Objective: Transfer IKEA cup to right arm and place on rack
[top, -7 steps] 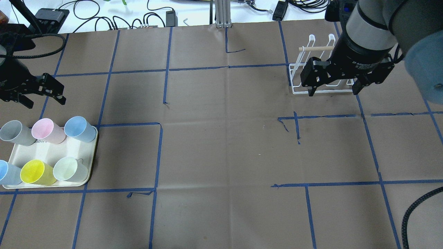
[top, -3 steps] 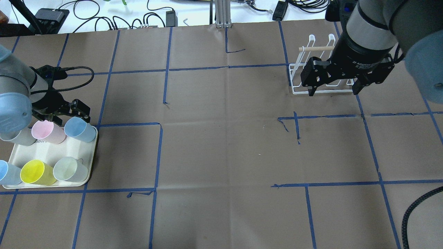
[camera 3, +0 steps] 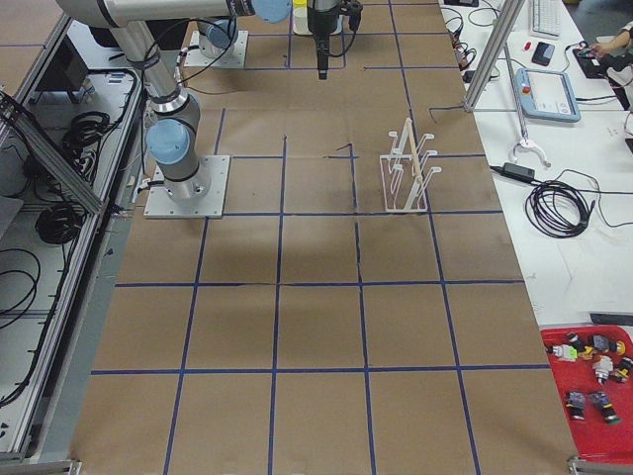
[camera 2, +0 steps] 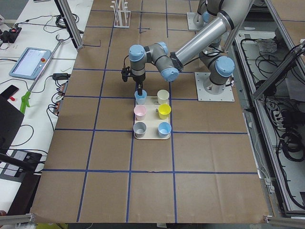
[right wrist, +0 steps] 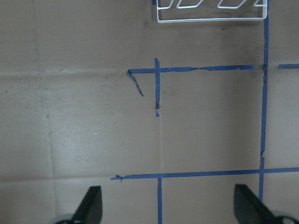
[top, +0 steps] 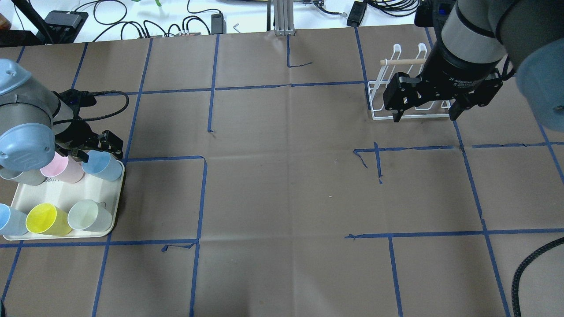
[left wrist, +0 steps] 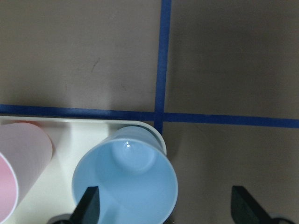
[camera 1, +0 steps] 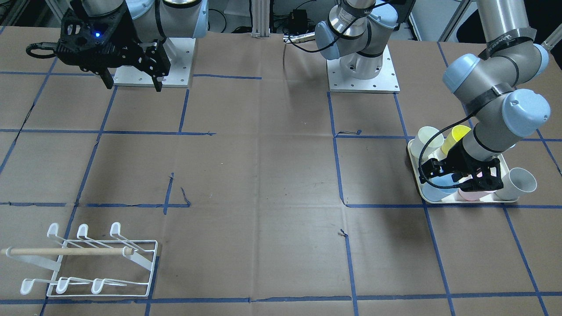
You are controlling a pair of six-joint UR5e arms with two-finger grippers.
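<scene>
A light blue cup [top: 105,165] stands at the back right corner of a cream tray [top: 117,207], with several other pastel cups beside it. My left gripper [top: 91,151] is open and low over this cup. In the left wrist view one finger [left wrist: 89,204] is above the cup [left wrist: 126,186] and the other [left wrist: 246,205] outside it, over the paper. My right gripper [top: 425,115] is open and empty, raised in front of the white wire rack [top: 376,100]. The rack [camera 1: 101,263] holds nothing.
The tray [camera 1: 415,164] also holds pink [top: 61,167], grey, yellow [top: 44,219], pale green [top: 88,215] and a second blue cup. Brown paper with blue tape lines covers the table. Cables and boxes lie along the far edge.
My left arm has come down over the tray's back right blue cup. The right arm has not moved.
</scene>
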